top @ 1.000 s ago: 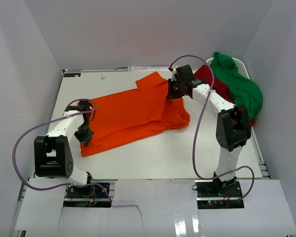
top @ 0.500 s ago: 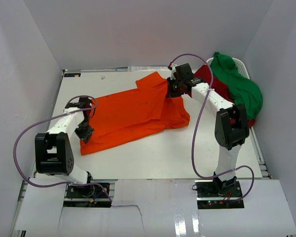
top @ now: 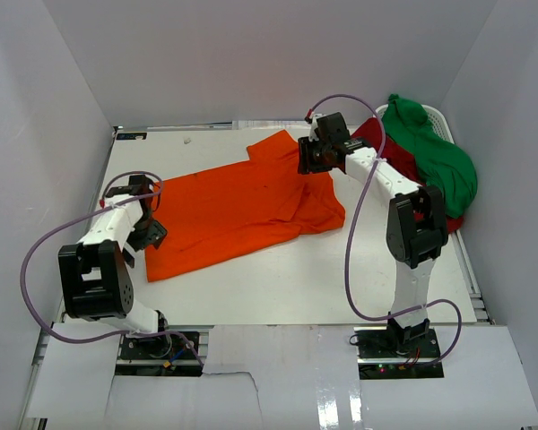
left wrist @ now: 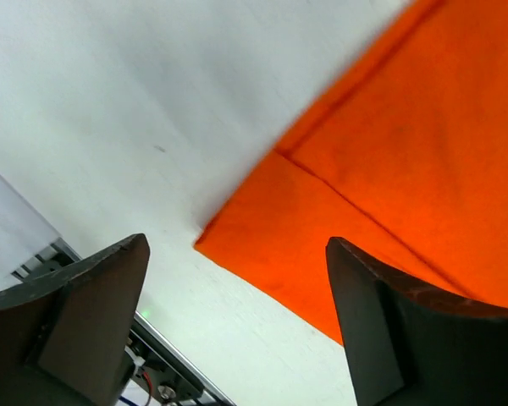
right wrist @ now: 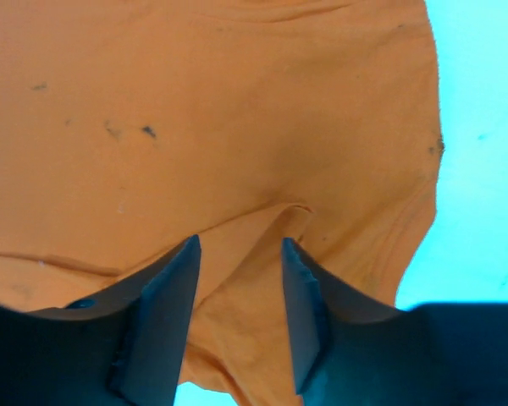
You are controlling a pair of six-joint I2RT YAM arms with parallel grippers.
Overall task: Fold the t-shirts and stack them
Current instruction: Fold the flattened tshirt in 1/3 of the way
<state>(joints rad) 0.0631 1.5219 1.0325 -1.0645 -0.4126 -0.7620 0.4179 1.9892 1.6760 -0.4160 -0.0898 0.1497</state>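
Note:
The bright orange t-shirt (top: pixel 238 210) lies spread flat across the middle of the table. My left gripper (top: pixel 149 235) hovers at its near-left edge. In the left wrist view that gripper (left wrist: pixel 237 245) is wide open over the shirt's corner (left wrist: pixel 381 178), holding nothing. My right gripper (top: pixel 306 161) is over the shirt's far-right part. In the right wrist view it (right wrist: pixel 239 245) stands open, with a loose fold of the orange cloth (right wrist: pixel 237 110) below the gap. The green t-shirt (top: pixel 438 161) and the dark red t-shirt (top: pixel 375 137) are heaped at the far right.
A white basket (top: pixel 441 116) at the table's far-right edge holds the green and dark red heap. White walls close in the table on the left, back and right. Purple cables loop off both arms.
Both grippers were shut on the orange shirt and have opened, letting it go. The left gripper drew back to the left, and the shirt's near-left edge now lies flat.

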